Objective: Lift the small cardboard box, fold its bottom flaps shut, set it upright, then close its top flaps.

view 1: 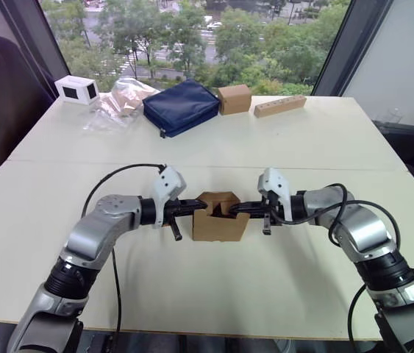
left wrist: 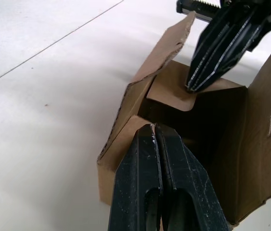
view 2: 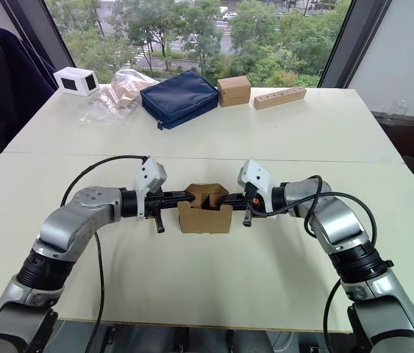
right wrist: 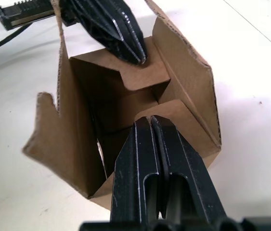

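The small cardboard box (view 1: 220,222) stands on the white table (view 1: 207,294) between my two arms, its open end facing up. My left gripper (view 1: 201,207) is shut, its tips resting on the left side flap (left wrist: 125,132), which is folded inward. My right gripper (view 1: 234,210) is also shut, its tips on the opposite flap (left wrist: 171,91), likewise bent into the opening. The two longer flaps (left wrist: 166,45) stand upright; one (right wrist: 44,103) has a notched edge. I cannot tell whether these are the top flaps or the bottom flaps. The end resting on the table is hidden.
Along the far edge lie a white box with a black window (view 1: 76,89), a crumpled clear plastic bag (view 1: 118,101), a blue bag (view 1: 181,107), a taped brown cube (view 1: 234,98) and a wooden block with holes (view 1: 279,106).
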Tool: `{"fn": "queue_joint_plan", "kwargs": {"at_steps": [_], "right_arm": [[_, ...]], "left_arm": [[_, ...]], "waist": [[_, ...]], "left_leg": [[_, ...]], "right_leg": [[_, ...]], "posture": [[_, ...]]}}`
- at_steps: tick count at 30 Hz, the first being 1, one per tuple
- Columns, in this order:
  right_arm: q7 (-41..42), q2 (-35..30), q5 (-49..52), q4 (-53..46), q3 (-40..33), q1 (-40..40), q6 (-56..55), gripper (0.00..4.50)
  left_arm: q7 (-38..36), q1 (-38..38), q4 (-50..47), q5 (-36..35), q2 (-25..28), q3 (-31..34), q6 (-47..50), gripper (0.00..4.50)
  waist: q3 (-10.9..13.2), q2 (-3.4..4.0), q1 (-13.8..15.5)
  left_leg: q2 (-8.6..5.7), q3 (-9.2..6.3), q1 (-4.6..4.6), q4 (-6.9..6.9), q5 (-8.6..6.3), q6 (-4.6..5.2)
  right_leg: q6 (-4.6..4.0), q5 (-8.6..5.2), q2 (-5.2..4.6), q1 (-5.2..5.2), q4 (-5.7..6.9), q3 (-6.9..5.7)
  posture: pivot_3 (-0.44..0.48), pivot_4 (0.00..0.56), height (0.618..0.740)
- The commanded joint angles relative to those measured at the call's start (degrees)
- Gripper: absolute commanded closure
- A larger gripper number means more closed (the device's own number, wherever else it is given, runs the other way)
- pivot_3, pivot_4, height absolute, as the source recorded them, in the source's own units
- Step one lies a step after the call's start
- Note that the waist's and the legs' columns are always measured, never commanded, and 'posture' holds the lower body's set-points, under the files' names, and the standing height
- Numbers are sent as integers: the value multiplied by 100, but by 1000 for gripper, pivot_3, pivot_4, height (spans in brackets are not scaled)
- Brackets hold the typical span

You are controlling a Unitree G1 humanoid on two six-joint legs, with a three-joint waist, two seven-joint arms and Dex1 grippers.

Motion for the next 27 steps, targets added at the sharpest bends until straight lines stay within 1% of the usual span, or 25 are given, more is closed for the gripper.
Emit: {"fn": "queue_joint_plan", "kwargs": {"at_steps": [1, 4, 5, 6, 9, 13, 16, 18, 21, 23, 27], "right_arm": [[38, -151, 432, -398, -577, -170, 268, 4500], [79, -297, 848, -807, -945, -273, 619, 4500], [42, -356, 962, -933, -1077, -300, 731, 4500], [-19, -423, 1100, -1077, -1251, -332, 858, 4500], [-229, -556, 1420, -1413, -1634, -402, 1173, 4500], [-406, -802, 1919, -2308, -1825, -81, 1669, 4500], [-571, -875, 2224, -2927, -1769, 230, 1932, 4500], [-678, -893, 2327, -3078, -1768, 313, 1995, 4500], [-1049, -716, 2312, -3429, -1434, 511, 2086, 4500], [-1204, -656, 2251, -3514, -1254, 555, 2073, 4500], [-1370, -717, 1689, -3463, -742, 604, 1788, 4500]], "left_arm": [[-501, -460, 68, -607, 312, 628, 246, 4459], [-965, -783, 390, -813, 668, 771, 362, 4459], [-1108, -932, 645, -736, 764, 742, 276, 4459], [-1267, -1122, 1073, -536, 845, 663, 22, 4459], [-1602, -1677, 2442, 44, 808, 409, -809, 4459], [-1808, -2587, 4620, 659, 287, 233, -1898, 4459], [-2010, -3038, 5838, 1080, -52, 79, -2567, 4459], [-2107, -3218, 6297, 1209, -169, 95, -2802, 4459], [-2169, -3518, 6992, 1487, -524, 26, -3170, 4459], [-2229, -3581, 7253, 1643, -699, 3, -3364, 4459], [-2502, -3555, 7497, 1832, -973, -4, -3496, 4459]], "waist": [[1, 0, -1], [2, 1, -10], [2, 1, -16], [2, 1, -12], [2, 1, 15], [3, -1, 72], [5, -5, 49], [7, -9, 25], [11, -15, 12], [11, -15, 4], [11, -15, 1]], "left_leg": [[1, 0, -5, 0, 0, 0], [1, 0, -11, 0, 1, -1], [0, 0, -11, 0, 0, -1], [0, 0, -10, 0, 0, 0], [-1, -1, -7, 1, 1, -1], [-7, -4, -16, 1, 0, 1], [-12, -4, -32, 5, -4, 8], [-12, -2, -35, 6, -5, 10], [-8, -3, -33, 7, -3, 8], [-7, -4, -31, 7, -3, 7], [-8, -3, -33, 7, -3, 7]], "right_leg": [[0, 0, 1, -6, 0, 0], [0, 0, 1, -13, 1, -1], [0, 0, 1, -13, 0, -2], [0, 0, 2, -12, -1, -2], [0, 0, 2, -9, 0, -5], [0, 0, 0, -12, -4, -12], [1, 1, -3, -23, -8, -14], [2, 1, -4, -26, -8, -13], [2, 1, -1, -28, -2, -13], [2, 1, 2, -28, 0, -14], [2, 1, 0, -29, -1, -13]], "posture": [[0, 150, 740], [0, 150, 740], [0, 150, 740], [0, 150, 740], [0, 150, 740], [0, 150, 740], [0, 150, 740], [0, 150, 740], [0, 150, 740], [0, 150, 740], [0, 150, 740]]}}
